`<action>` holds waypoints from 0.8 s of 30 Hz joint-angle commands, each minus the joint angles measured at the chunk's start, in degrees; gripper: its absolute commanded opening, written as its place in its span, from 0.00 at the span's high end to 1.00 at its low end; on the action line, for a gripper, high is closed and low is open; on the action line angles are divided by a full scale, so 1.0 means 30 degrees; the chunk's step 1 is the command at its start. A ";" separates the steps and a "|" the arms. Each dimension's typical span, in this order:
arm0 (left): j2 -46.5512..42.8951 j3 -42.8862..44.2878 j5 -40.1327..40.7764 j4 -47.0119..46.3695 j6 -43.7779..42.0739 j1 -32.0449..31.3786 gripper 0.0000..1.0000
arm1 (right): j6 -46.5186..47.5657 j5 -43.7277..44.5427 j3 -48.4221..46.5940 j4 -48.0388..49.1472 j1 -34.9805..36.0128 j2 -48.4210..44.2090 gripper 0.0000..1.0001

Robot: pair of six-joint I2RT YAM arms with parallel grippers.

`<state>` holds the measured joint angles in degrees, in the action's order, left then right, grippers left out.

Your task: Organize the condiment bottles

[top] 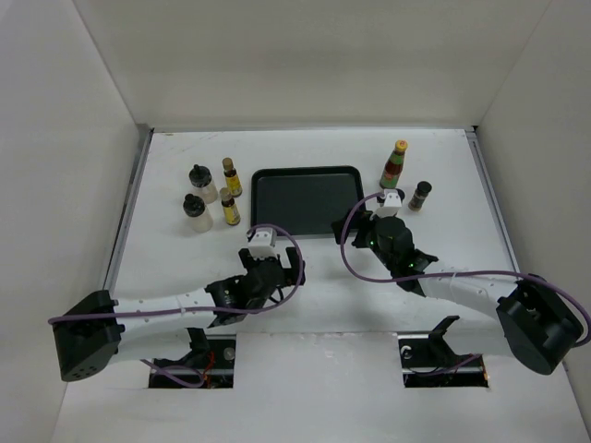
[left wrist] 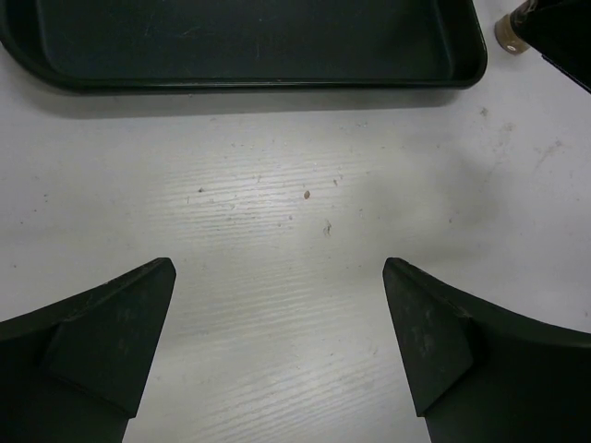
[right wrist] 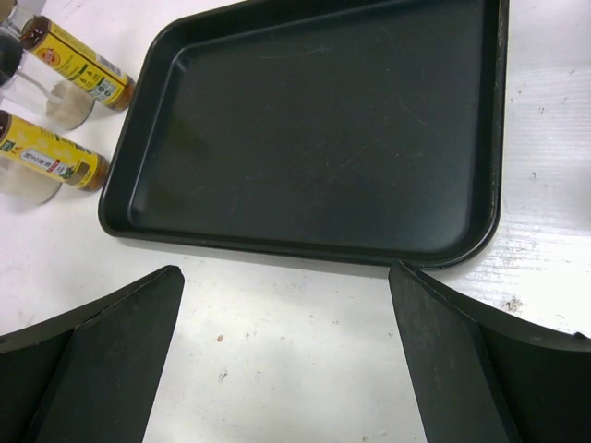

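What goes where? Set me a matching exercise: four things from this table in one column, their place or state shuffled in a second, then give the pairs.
Things
1. black tray
2. red bottle
3. far slim yellow-labelled bottle
4. left gripper

Place or state
A. stands just left of the tray's far left corner
B. stands just right of the tray's far right corner
C. lies mid-table with nothing in it
D. open over bare table on the tray's near side

Pairs: 1-C, 2-B, 3-A, 4-D

Seven condiment bottles (top: 199, 182) visible, one black tray (top: 305, 198), two arms (top: 175, 303).
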<state>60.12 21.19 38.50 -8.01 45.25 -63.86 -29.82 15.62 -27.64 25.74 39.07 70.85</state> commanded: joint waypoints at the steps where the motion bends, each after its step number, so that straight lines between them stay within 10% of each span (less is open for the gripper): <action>1: -0.0175 0.1459 -0.0030 0.0208 -0.0084 0.0497 0.00 | -0.0078 -0.0079 -0.0660 0.0562 -0.0118 -0.0356 0.00; 20: -0.1466 0.4684 0.5941 0.0124 -0.5296 0.5508 0.00 | 0.0010 0.1387 -0.0660 0.0182 -0.0060 -0.0297 0.00; 24: -0.1553 0.4480 0.6063 -0.1662 -0.6848 0.5713 0.00 | 0.0331 0.0188 -0.0661 0.0473 0.0086 -0.0529 0.54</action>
<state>55.66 33.19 53.52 -7.75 31.05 -47.24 -29.30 17.93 -27.70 24.38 38.74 69.84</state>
